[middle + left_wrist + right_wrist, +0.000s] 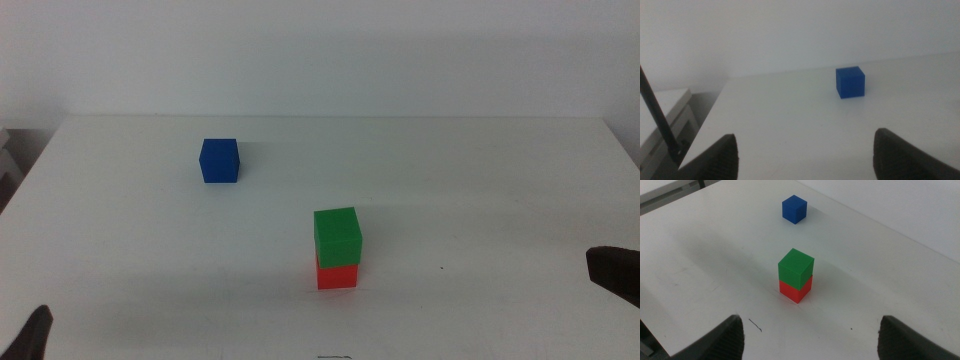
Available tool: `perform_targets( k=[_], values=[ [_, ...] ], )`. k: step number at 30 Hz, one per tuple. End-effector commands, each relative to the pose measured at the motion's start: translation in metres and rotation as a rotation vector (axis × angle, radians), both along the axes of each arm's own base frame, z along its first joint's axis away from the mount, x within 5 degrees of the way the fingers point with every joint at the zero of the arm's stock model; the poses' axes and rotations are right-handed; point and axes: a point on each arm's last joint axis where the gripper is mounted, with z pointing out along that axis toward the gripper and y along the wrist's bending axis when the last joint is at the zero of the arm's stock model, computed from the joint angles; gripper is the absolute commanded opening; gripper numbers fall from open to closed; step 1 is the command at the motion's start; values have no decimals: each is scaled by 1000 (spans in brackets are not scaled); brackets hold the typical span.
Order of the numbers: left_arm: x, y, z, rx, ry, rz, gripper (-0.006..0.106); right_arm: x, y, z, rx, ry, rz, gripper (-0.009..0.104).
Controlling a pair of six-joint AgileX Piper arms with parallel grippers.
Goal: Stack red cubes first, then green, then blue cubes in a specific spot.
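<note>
White table [480, 170] is carrying green cube [337, 236] sitting squarely on red cube [337, 274] near centre, blue cube [219, 160] waiting far-left, while left gripper [805, 152] is moving and right gripper [810, 335] is idling near, jaws wide apart, empty.

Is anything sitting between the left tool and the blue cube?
Nothing visible. The left tool is open, and only bare white table lies between it and the blue cube. The green cube on the red cube stands off to the side.
</note>
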Motion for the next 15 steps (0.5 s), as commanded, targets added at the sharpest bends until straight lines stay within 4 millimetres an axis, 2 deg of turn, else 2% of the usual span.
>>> perform_targets(
  k=[1,4,10,13,15],
  values=[
    [1,0,34,-29,-75,-3,91,2,0,13,40,-83,-4,84],
    [10,-1,74,-20,91,-6,91,2,0,13,40,-83,-4,84],
    [44,-4,151,0,559,-17,91,2,0,13,40,-83,-4,84],
    [68,-5,176,-7,673,-17,91,2,0,13,40,-83,-4,84],
    [89,-7,183,-28,742,-17,91,2,0,13,40,-83,-4,84]
  ],
)
